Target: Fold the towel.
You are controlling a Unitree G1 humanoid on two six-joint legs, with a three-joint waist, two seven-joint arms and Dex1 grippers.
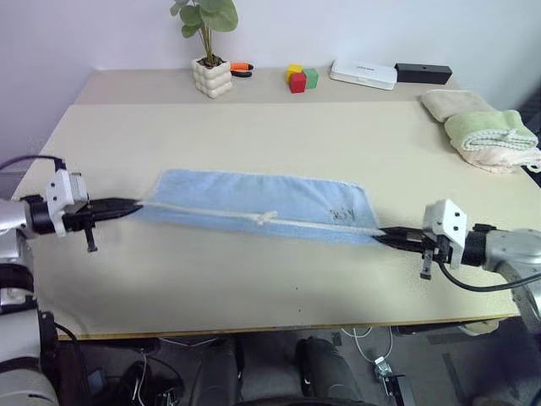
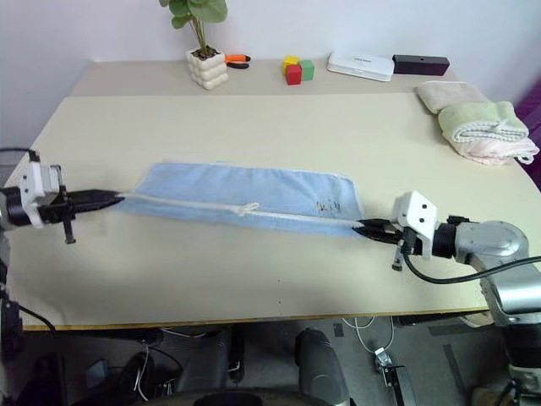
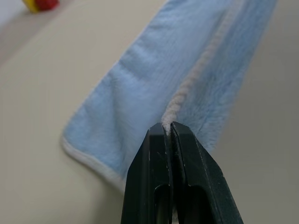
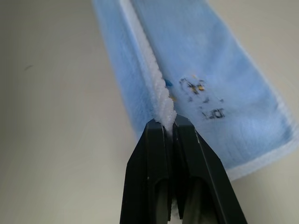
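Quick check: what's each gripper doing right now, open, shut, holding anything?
Left gripper: closed on the whitish hem at one end of the towel.
Right gripper: closed on the hem at the towel's other end, by the dark mark.

Fluffy terry-cloth towel [image 1: 254, 199] with corded hem on smooth matt table [image 1: 254, 127]; pincers glossy black plastic.

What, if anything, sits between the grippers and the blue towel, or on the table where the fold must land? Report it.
Nothing visible does. The left gripper and right gripper are each shut on the towel, pinching its whitish hem at opposite ends. The table around it is bare; the plant pot, blocks and folded towels lie far back.
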